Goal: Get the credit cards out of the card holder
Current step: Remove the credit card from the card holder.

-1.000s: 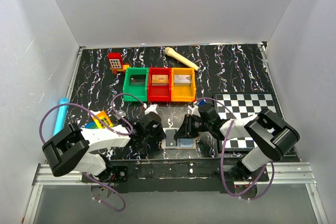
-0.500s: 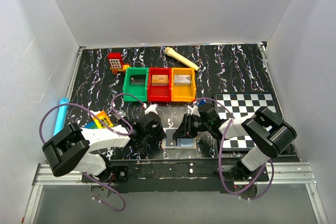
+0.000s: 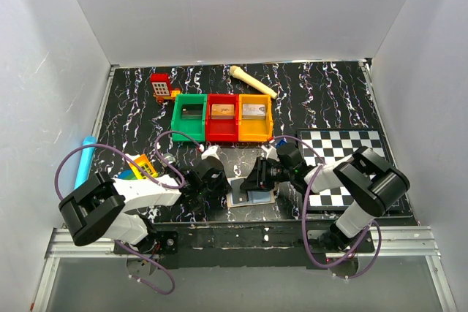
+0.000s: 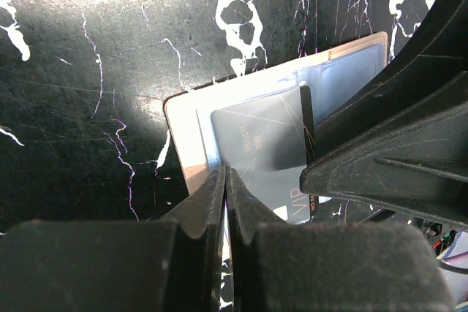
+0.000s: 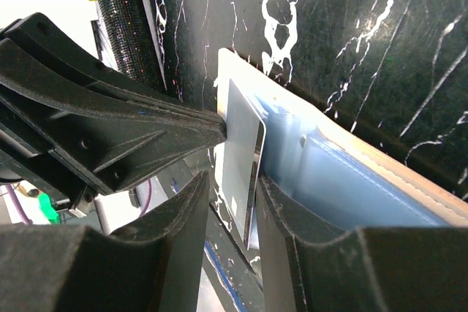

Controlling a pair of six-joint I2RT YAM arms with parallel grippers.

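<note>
The card holder (image 3: 260,199) lies open on the table's near middle, tan rim (image 4: 183,118) round a pale blue lining (image 5: 351,188). A grey credit card (image 4: 256,144) sticks partly out of its pocket, one edge tilted up (image 5: 241,144). My left gripper (image 3: 224,189) is shut, its tips (image 4: 225,177) pressed on the holder's near-left edge beside the card. My right gripper (image 3: 254,183) reaches in from the right, open; the raised card stands between its jaws (image 5: 228,199), close against the right finger (image 5: 289,217) with a gap to the other.
Green (image 3: 189,116), red (image 3: 222,116) and orange (image 3: 254,116) bins stand behind the holder. A chequered board (image 3: 344,150) lies right, under the right arm. A cream bone-shaped thing (image 3: 252,80), a red toy (image 3: 161,87) and a blue tube (image 3: 84,162) lie further off.
The right gripper's jaws have widened slightly and shifted a little left. The grey card has hardly moved. The left gripper stays shut in place.
</note>
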